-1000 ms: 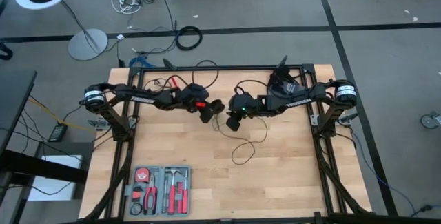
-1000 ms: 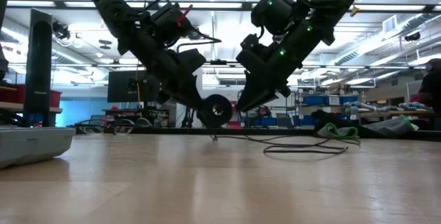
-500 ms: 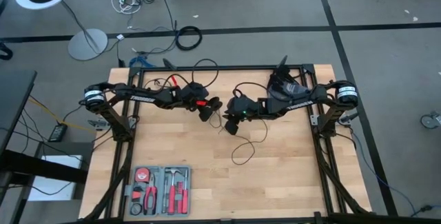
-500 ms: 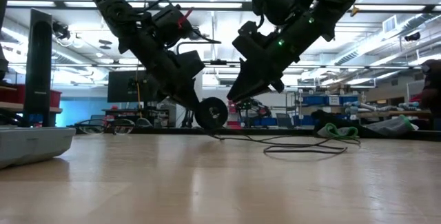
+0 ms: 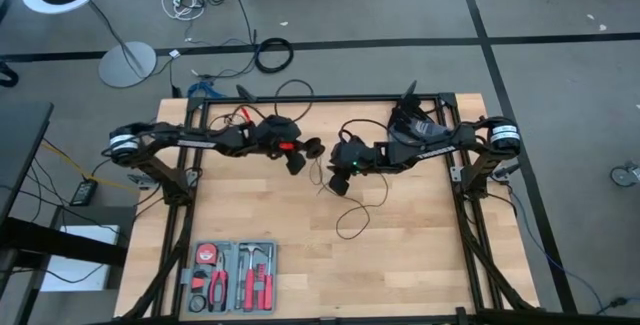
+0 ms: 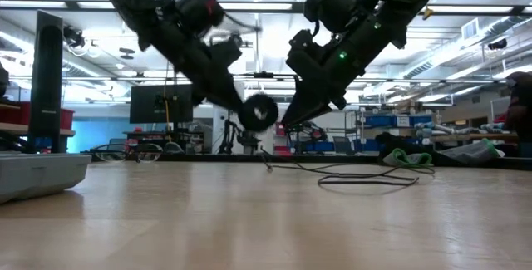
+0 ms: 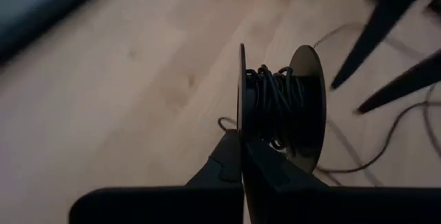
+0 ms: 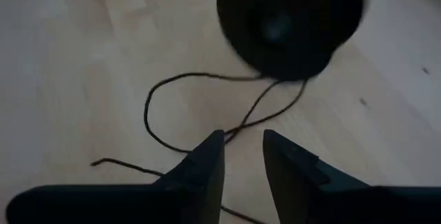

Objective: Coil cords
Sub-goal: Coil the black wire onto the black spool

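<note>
A thin black cord is partly wound on a small black two-disc spool (image 7: 279,103), which also shows in the low view (image 6: 260,112) and the right wrist view (image 8: 289,21). My left gripper (image 5: 303,153) is shut on the spool above the table's middle. The cord's free length trails off the spool and lies in loose loops on the table (image 5: 350,220) (image 8: 148,114). My right gripper (image 5: 338,183) hovers just right of the spool, tilted down. Its fingers (image 8: 242,145) are slightly apart above the trailing cord. I cannot see them touch it. My left gripper pinches the rim of one spool disc (image 7: 241,138) between its two shut fingers, at the disc's edge nearest the wrist. The fingers slant down from the table's left. The spool is lifted clear of the table, its discs on edge, with cord hanging slack from it.
An open tool case (image 5: 232,275) lies at the table's near left and shows in the low view (image 6: 41,170). A green object (image 6: 407,158) lies at the far side. Black frame rails (image 5: 180,225) run along the table's left and right edges. Bare wood lies at the near middle.
My left gripper has risen with the spool, which hung just above the table and now hangs well clear. The cord trails from it to the table. My right gripper has shifted slightly toward the spool and a little up.
</note>
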Robot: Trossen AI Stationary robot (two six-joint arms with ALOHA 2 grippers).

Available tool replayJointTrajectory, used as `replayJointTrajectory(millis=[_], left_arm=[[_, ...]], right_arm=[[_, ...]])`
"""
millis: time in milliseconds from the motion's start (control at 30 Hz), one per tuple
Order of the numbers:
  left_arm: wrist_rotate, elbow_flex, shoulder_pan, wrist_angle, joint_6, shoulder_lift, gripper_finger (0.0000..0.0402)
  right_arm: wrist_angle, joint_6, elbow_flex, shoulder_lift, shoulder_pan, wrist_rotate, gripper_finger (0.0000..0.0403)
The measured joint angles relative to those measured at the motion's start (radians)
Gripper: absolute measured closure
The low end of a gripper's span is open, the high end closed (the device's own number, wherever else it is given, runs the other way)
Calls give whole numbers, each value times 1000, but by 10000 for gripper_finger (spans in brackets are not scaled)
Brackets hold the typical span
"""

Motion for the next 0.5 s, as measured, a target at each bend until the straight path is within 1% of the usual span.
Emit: replayJointTrajectory(millis=[67,100,167,200,267,367,400,433,500], left_arm=[[-5,0,0,-27,26,-52,402],[-11,0,0,-27,36,-74,402],[-18,-16,0,-27,39,-120,402],[-20,-29,0,-21,38,-135,402],[-24,-66,0,6,34,-165,402],[-26,-120,0,74,10,-185,402],[-25,-138,0,95,6,-188,402],[-25,-148,0,118,3,-188,402],[-25,-159,0,127,-8,-186,402]], right_arm=[[-31,0,-4,-10,1,20,305],[-19,0,-15,-16,4,36,307],[34,0,-57,-33,10,62,310],[98,0,-88,-37,14,67,312],[304,0,-170,-48,18,67,314],[732,-1,-305,-29,18,67,316],[843,0,-339,-12,18,67,316],[929,1,-365,8,18,67,315],[1023,24,-380,50,18,67,314]])
